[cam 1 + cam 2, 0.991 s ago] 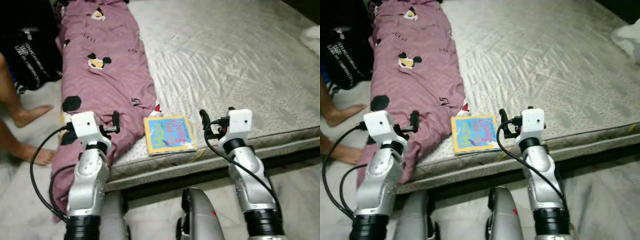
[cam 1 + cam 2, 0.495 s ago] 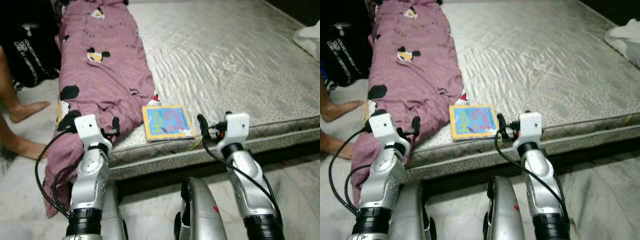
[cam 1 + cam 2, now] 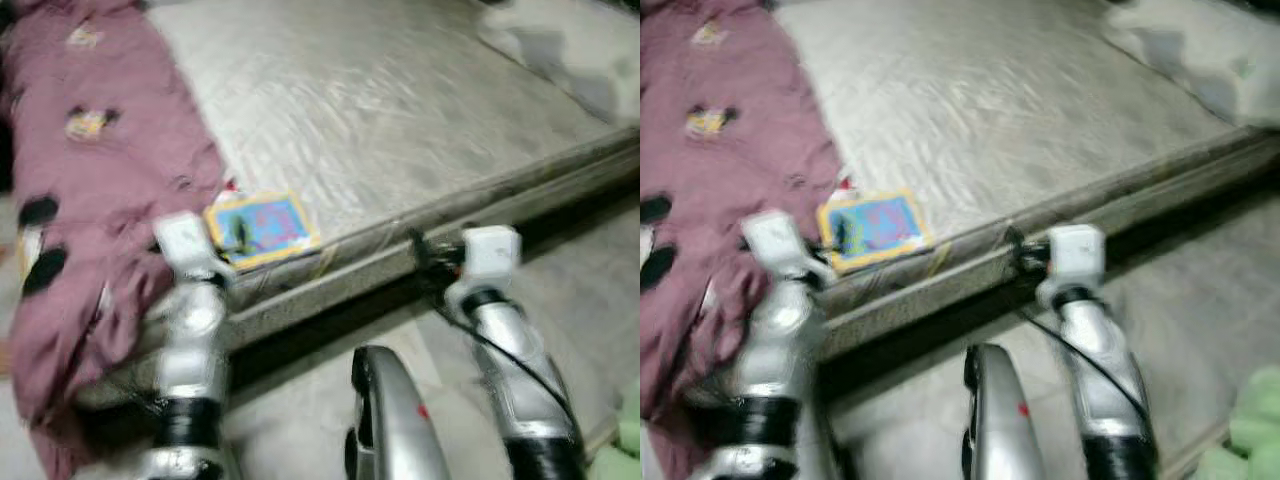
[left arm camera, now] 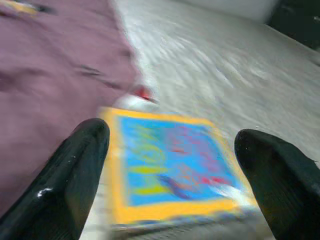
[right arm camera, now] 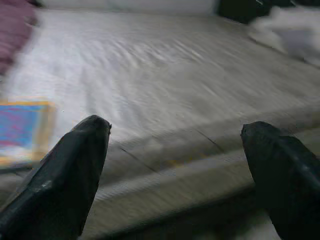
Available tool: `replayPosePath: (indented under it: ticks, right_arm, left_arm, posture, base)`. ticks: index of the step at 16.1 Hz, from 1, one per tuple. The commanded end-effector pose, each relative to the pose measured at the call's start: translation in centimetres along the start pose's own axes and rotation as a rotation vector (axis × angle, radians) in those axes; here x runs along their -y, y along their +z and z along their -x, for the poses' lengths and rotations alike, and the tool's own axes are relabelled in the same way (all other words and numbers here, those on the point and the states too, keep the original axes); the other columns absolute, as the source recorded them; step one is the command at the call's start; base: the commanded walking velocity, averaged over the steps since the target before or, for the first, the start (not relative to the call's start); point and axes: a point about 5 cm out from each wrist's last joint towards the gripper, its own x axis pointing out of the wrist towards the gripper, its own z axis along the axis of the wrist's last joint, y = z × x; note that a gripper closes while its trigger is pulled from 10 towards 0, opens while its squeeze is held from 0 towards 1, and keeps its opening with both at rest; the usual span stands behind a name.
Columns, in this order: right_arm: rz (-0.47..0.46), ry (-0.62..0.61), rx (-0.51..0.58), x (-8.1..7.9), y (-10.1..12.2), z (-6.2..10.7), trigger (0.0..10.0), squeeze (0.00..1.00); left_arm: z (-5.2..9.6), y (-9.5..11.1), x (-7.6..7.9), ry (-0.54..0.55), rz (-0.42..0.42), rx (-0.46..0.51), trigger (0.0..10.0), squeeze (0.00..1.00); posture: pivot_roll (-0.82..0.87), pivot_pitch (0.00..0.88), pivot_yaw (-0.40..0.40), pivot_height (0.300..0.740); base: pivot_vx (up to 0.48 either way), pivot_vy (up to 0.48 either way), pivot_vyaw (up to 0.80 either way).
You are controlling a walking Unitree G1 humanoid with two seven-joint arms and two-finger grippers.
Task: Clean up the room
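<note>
Left gripper (image 4: 170,165), jaws wide and empty, faces the picture book (image 3: 262,226) on the bed (image 3: 400,120); right gripper (image 5: 175,165) likewise open

Bare grey mattress (image 3: 400,110), pale floor (image 3: 590,300)

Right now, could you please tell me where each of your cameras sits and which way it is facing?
Left eye view: on the head, looking down at the mattress edge, the book and the purple blanket; both silver arms show.
Right eye view: beside it, same scene, slightly shifted.
Left wrist view: on the left arm, looking along the open left gripper at the book.
Right wrist view: on the right arm, looking along the open right gripper over the mattress edge.
Shared: all four views show the book and mattress.
</note>
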Motion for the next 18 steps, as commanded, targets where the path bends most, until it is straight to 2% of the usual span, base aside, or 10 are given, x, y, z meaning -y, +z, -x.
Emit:
replayPosePath:
  ticks: [1,7,9,10,12,14,16,18]
  right_arm:
    - [-0.003,0.023,0.022,-0.6,0.6,-0.2,10.0,0.00]
    - [0.005,0.034,0.017,-0.5,0.7,0.0,10.0,0.00]
    - [0.057,0.071,0.009,-0.8,0.5,0.1,10.0,0.00]
    - [0.048,0.071,0.014,-0.8,0.6,0.2,10.0,0.00]
    - [0.026,0.042,0.013,-0.2,0.7,0.4,10.0,0.00]
    - [0.047,0.035,-0.006,0.7,0.7,1.2,10.0,0.00]
    - [0.053,0.035,-0.016,1.0,0.7,1.7,10.0,0.00]
    - [0.059,0.027,-0.024,1.3,0.8,2.2,10.0,0.00]
  left_arm:
    - [-0.1,0.2,-1.2,0.052,-0.004,0.010,10.0,0.00]
    - [0.4,0.3,-2.2,0.155,0.009,0.038,10.0,0.00]
    - [0.5,0.0,-2.9,0.198,0.013,0.026,10.0,0.00]
    - [0.4,-0.2,-3.2,0.209,0.013,0.021,10.0,0.00]
    - [-0.1,-0.6,-3.7,0.219,0.033,-0.004,10.0,0.00]
    - [-0.9,-0.8,-3.9,0.238,0.051,-0.016,10.0,0.00]
    - [-1.6,-0.7,-4.0,0.247,0.065,-0.019,10.0,0.00]
    - [-2.5,-0.6,-3.5,0.206,0.063,-0.042,10.0,0.00]
  posture:
    - [-0.09,0.083,-0.038,0.534]
    - [-0.09,0.093,-0.048,0.534]
    - [-0.10,0.091,-0.054,0.534]
    - [-0.10,0.092,-0.058,0.534]
    - [-0.12,0.101,-0.067,0.534]
    - [-0.14,0.121,-0.085,0.534]
    - [-0.16,0.138,-0.095,0.511]
    - [-0.17,0.144,-0.103,0.496]
  base:
    - [0.000,0.000,0.00]
    - [0.000,0.000,0.00]
    - [0.000,0.000,0.80]
    - [0.000,0.000,0.80]
    - [0.000,0.000,0.00]
    - [0.000,0.000,0.00]
    - [0.000,0.000,0.00]
    - [0.000,0.000,0.00]
